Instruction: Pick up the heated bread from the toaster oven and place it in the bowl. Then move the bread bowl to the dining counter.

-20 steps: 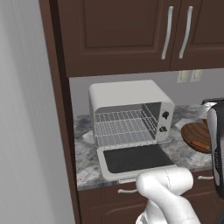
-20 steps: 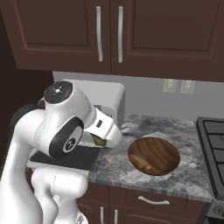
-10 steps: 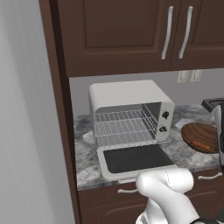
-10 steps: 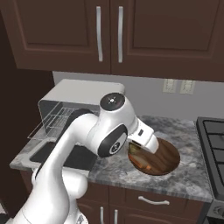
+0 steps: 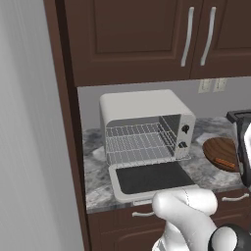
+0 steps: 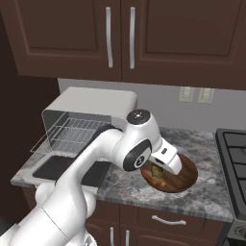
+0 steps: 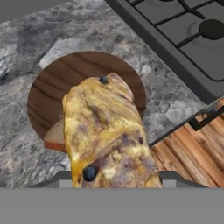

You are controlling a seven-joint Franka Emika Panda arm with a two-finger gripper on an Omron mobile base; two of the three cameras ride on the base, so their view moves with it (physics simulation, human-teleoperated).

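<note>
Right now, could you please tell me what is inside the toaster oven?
The toaster oven stands with its door dropped open, and inside I can see its wire rack, bare. The bread is in the end effector above the bowl. The oven's far corners are hidden.

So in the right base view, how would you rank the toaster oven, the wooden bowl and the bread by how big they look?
1. The toaster oven, clearly the largest.
2. The bowl, partly hidden by the arm.
3. The bread, a small piece held by the gripper over the bowl, mostly covered by the hand.
</note>
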